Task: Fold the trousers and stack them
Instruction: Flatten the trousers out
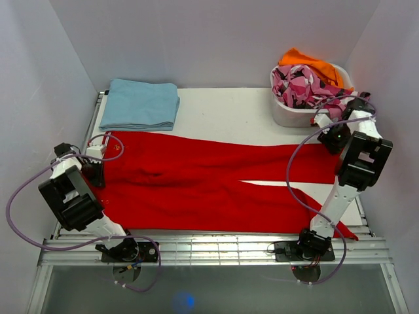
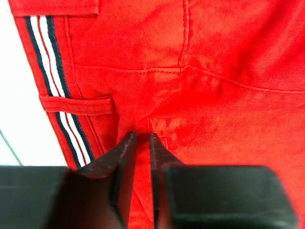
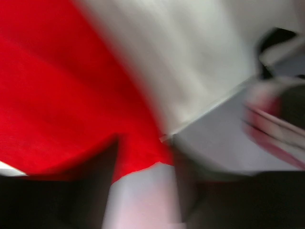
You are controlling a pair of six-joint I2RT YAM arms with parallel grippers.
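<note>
Arms bent, elbows up – L gripper slightly open over trousers at waist, R gripper parted over leg hem.

the top external camera looks down from above and behind the arm bases, far enough to take in the whole table. the left wrist camera faces down, very close over the waistband of the trousers. the right wrist view, blurred, sits close and tilted over a leg end. all three share the trousers.
</note>
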